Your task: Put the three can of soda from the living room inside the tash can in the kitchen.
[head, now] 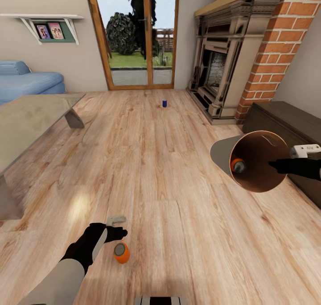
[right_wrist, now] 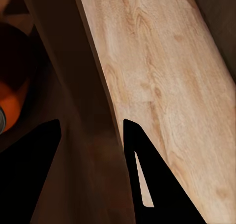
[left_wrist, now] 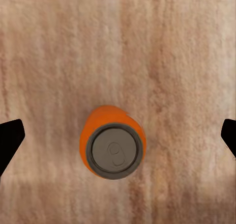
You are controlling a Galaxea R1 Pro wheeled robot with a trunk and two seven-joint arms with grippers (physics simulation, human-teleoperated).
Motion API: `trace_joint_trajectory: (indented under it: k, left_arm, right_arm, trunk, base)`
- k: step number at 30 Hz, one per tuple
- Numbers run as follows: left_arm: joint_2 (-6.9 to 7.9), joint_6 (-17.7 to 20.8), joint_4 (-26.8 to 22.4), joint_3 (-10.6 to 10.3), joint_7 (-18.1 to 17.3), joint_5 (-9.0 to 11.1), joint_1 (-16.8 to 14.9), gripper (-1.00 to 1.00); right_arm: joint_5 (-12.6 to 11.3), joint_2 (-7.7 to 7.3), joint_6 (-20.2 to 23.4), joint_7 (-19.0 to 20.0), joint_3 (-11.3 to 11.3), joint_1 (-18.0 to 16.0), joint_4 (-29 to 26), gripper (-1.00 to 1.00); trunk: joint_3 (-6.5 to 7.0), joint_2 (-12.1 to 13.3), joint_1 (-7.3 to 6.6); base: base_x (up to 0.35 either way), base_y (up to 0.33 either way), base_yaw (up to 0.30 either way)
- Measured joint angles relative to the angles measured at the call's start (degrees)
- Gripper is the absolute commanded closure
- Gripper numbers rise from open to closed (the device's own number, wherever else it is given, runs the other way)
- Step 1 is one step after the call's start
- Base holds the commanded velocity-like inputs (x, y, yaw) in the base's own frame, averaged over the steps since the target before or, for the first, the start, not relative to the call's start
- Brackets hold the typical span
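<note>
A soda can (head: 121, 253) stands upright on the wood floor (head: 169, 171) just right of the left gripper (head: 117, 227), between its spread fingers (left_wrist: 9, 140) in the left wrist view. Far ahead, a second soda can (head: 164, 103) stands on the floor before the glass door (head: 133, 35). At right, the trash can (head: 249, 160) is held tilted off the floor, the right gripper (head: 278, 164) on its rim, a third can (head: 238, 165) inside it. The fireplace (head: 223, 55) stands behind it, a low cabinet (head: 285, 122) to its right. A desk (head: 31, 117) lies left, a sofa (head: 26, 82) behind it.
</note>
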Motion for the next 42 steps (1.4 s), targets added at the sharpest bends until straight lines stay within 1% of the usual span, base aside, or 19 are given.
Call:
trace_joint_trajectory:
  k: [7, 18, 21, 30, 35, 42]
  left_arm:
    - [0.02, 0.0, -0.1, 0.0, 0.0, 0.0, 0.0, -1.0]
    - [-0.02, -0.1, -0.2, 0.0, 0.0, 0.1, 0.0, -1.0]
    - [-0.03, -0.1, -0.2, 0.0, 0.0, 0.1, 0.0, -1.0]
    - [-0.03, 0.3, -0.1, 0.0, 0.0, 0.0, 0.0, -1.0]
    - [-0.04, 0.4, -0.1, 0.0, 0.0, 0.0, 0.0, -1.0]
    - [-0.08, 0.4, 0.0, 0.0, 0.0, -0.1, 0.0, -1.0]
  right_arm:
    - [0.2, 0.04, 0.0, 0.0, 0.0, 0.0, 0.0, 1.0]
    - [0.1, 0.05, 0.0, 0.0, 0.1, 0.0, 0.0, 1.0]
    - [0.1, 0.06, 0.0, -0.1, 0.7, 0.0, 0.1, 1.0]
    - [0.3, 0.06, 0.0, -0.1, 0.9, 0.0, 0.1, 1.0]
    - [0.2, 0.06, 0.0, -0.2, 0.9, 0.0, 0.1, 1.0]
    - [0.5, 0.06, 0.0, -0.3, 0.9, 0.0, 0.2, 1.0]
  trunk:
    - [0.0, 0.0, 0.0]
    - [0.0, 0.0, 0.0]
    - [-0.66, 0.0, 0.09]
    - [-2.65, -0.2, 0.32]
    - [-2.66, -0.2, 0.31]
    - [-4.2, -0.2, 0.5]
  base:
    - [0.173, 0.0, 0.0]
    - [0.025, 0.0, 0.0]
    - [0.001, 0.0, 0.0]
    - [0.0, 0.0, 0.0]
    - [0.0, 0.0, 0.0]
    - [0.0, 0.0, 0.0]
